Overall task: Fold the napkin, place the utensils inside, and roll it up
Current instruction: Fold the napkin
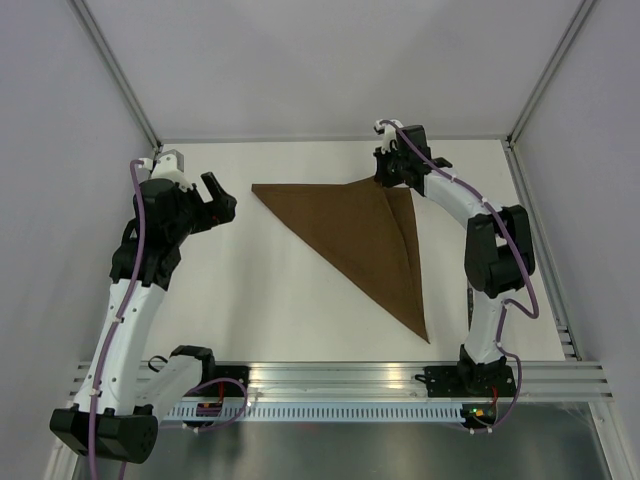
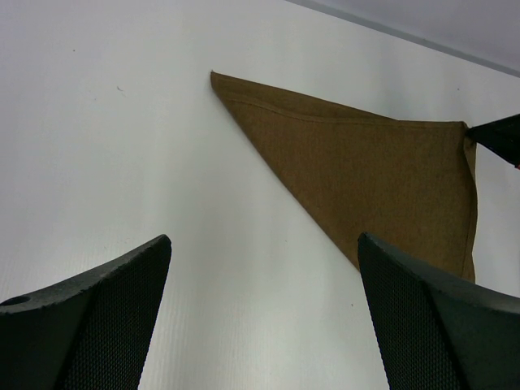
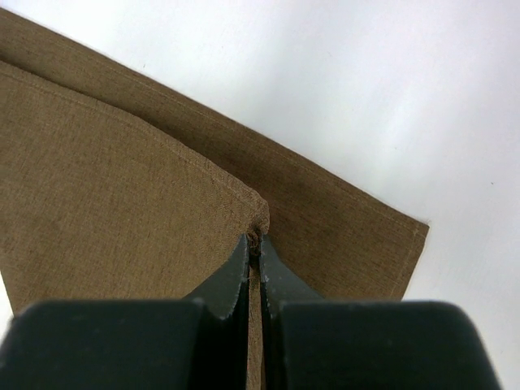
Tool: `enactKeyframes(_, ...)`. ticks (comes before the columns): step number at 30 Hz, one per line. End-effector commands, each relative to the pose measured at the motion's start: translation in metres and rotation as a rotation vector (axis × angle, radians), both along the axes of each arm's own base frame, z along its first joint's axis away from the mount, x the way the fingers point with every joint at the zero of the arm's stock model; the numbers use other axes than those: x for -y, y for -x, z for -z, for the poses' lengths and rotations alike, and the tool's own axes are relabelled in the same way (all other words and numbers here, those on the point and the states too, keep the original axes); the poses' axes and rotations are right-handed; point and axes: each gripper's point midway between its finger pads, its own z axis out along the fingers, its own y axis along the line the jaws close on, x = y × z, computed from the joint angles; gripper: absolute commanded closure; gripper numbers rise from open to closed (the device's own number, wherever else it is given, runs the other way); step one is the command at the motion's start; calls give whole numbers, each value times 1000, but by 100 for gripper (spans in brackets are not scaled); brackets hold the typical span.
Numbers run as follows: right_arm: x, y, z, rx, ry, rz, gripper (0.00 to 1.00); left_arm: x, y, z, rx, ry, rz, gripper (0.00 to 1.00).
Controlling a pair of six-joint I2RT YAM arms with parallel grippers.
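1. Seen from above, the napkin (image 1: 370, 235) is lying right of centre on the white table (image 1: 280, 300). It is folded on the diagonal into a dark brown triangle.
2. Its long folded edge is running from a tip at 10 o'clock down to a sharp tip at 5 o'clock. The square corner is pointing toward 1 o'clock.
3. The right gripper (image 1: 385, 180) is reaching in over that 1 o'clock corner. Its jaws are clenched on the corner of the cloth's top layer.
4. In the right wrist view, the pinched corner is sitting short of the under layer's corner. A bare strip of under layer is showing at about 2 o'clock from the fingertips.
5. The left gripper (image 1: 218, 200) is hovering at 9 o'clock of the napkin, apart from its left tip. Its jaws are spread wide and holding nothing.
6. My reading is that the fold is nearly matched. The coming move seems to depend on sliding the held corner toward 2 or 3 o'clock until the edges meet. The right arm is far better placed for that, since the cloth is already in its grasp.
7. A knife is partly showing beside the right arm, off the napkin, so the utensil step is not yet begun.
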Motion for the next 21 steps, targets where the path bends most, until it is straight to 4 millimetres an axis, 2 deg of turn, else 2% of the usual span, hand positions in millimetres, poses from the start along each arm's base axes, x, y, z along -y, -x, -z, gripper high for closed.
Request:
enactKeyframes(1, 5, 0, -41, 84, -43, 15, 99, 5, -4, -6, 27, 36, 8, 0)
enactKeyframes(21, 27, 10, -38, 56, -82, 61, 100, 7, -5, -1, 18, 43, 16, 0)
